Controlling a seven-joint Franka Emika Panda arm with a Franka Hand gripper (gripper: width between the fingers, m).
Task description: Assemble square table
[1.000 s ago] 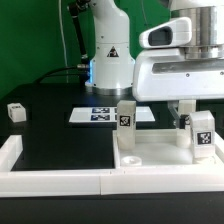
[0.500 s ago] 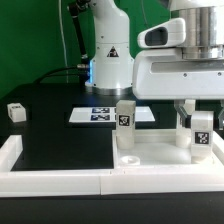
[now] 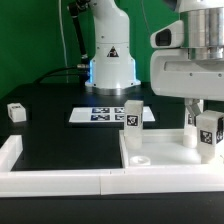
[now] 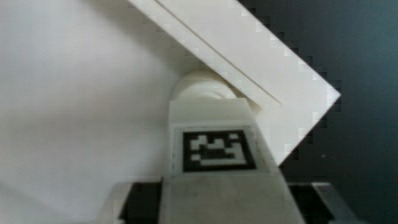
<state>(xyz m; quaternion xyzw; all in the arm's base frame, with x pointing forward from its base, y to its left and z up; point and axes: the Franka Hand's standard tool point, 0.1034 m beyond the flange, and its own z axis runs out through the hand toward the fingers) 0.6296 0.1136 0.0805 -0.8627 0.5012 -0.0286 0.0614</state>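
The white square tabletop (image 3: 160, 160) lies at the exterior view's lower right, raised rim up. Two white tagged legs stand upright in its far corners. My gripper (image 3: 203, 117) is shut on a third tagged leg (image 3: 208, 136) and holds it upright at the top's corner on the exterior view's right. In the wrist view this leg (image 4: 217, 130) sits between my fingers (image 4: 143, 203), its end against the tabletop (image 4: 80, 100) by the rim corner. The fourth leg (image 3: 15, 111) lies loose at the far left.
The marker board (image 3: 100, 116) lies behind the tabletop, in front of the arm's base (image 3: 110, 65). White border rails (image 3: 50, 181) run along the front and the left edge of the black table.
My gripper with the held leg has moved to the exterior view's right. The tabletop and its standing legs have shifted right with it.
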